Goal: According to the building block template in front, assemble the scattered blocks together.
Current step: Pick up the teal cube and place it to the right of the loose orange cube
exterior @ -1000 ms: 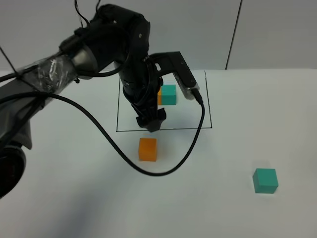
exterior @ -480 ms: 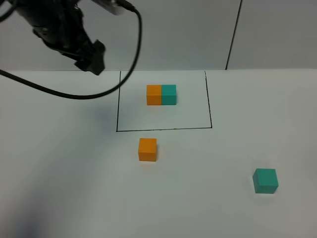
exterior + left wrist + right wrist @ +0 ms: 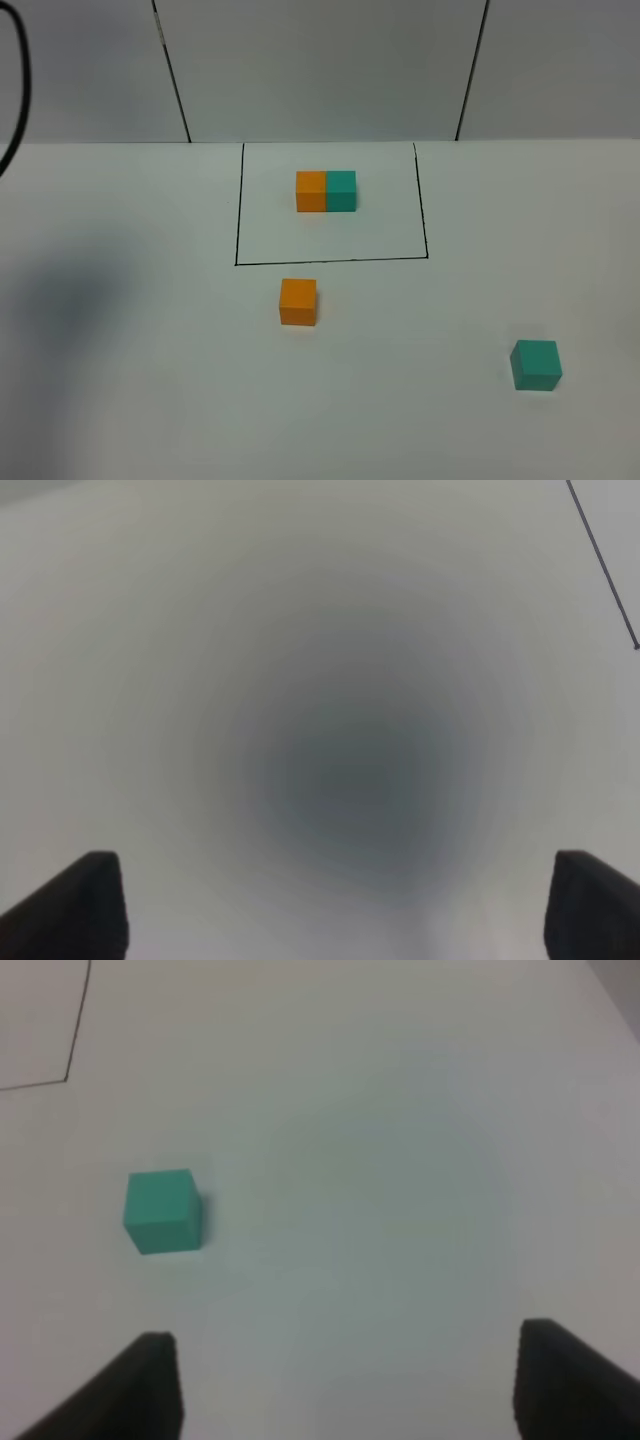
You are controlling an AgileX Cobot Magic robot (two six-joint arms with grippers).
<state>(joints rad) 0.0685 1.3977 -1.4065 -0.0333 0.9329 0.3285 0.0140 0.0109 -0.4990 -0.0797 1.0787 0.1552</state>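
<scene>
The template (image 3: 326,191), an orange cube joined to a teal cube, sits inside a black drawn outline (image 3: 330,262) at the table's far middle. A loose orange cube (image 3: 298,302) lies just in front of the outline. A loose teal cube (image 3: 536,365) lies at the front right and shows in the right wrist view (image 3: 162,1211). Neither gripper shows in the high view. My left gripper (image 3: 335,910) is open and empty above bare table. My right gripper (image 3: 345,1390) is open and empty, apart from the teal cube.
The white table (image 3: 150,380) meets a grey panelled wall (image 3: 320,70) at the back. A black cable (image 3: 18,90) hangs at the far left edge. A soft shadow lies on the table's left side.
The left arm has lifted away from above the orange cube, swung up and to the left, and left the high view. The cubes have not moved.
</scene>
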